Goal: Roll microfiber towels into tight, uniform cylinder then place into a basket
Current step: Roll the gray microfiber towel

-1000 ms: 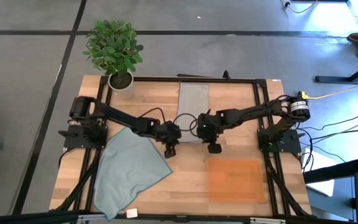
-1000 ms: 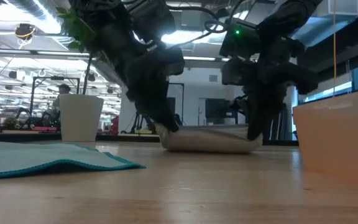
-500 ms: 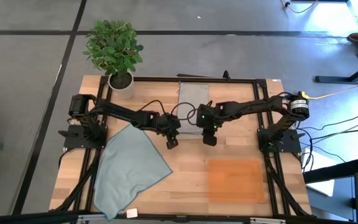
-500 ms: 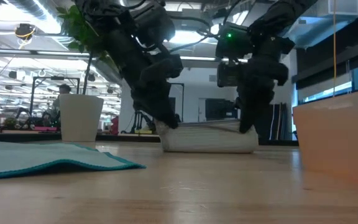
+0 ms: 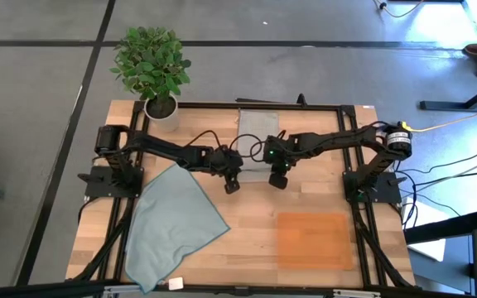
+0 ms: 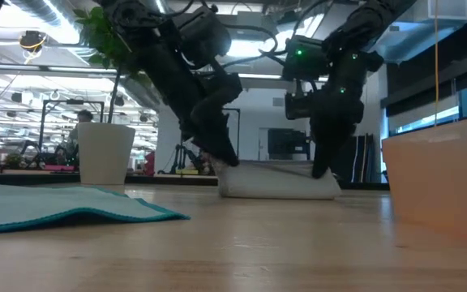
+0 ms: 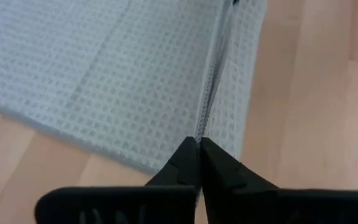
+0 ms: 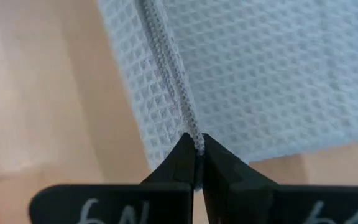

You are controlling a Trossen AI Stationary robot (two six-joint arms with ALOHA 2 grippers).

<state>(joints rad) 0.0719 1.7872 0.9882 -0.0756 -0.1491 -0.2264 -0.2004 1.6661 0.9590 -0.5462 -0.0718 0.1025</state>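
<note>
A light grey waffle-weave microfiber towel (image 5: 257, 132) lies at the table's far middle, with its near end doubled into a low bundle (image 6: 278, 185) on the wood. My left gripper (image 5: 232, 185) is shut at the bundle's left end. My right gripper (image 5: 277, 180) is shut at its right end. A pale blue-grey towel (image 5: 172, 223) lies spread flat at the near left. The orange-brown basket (image 5: 313, 240) sits at the near right. My left gripper pinches the grey towel's stitched hem ridge (image 7: 202, 127) between its two fingertips, at the near left corner. The fingers slant down from the table's left. The cloth beyond them lies slack on the layer below. My right gripper pinches the stitched hem ridge (image 8: 191, 132) between its two fingertips, at the near right corner. The fingers point steeply down. The held edge rests over the towel's lower layer, which lies on the table.
A white pot with a green plant (image 5: 162, 108) stands at the far left corner. A black frame (image 5: 222, 105) runs round the tabletop. Bare wood (image 5: 251, 232) lies between the blue-grey towel and the basket.
Both grippers have moved toward the table's far edge, still shut on the grey towel's hem. My right gripper has rolled about its own axis. The towel's near end has been carried farther over the rest, and the bundle now sits farther from the near edge.
</note>
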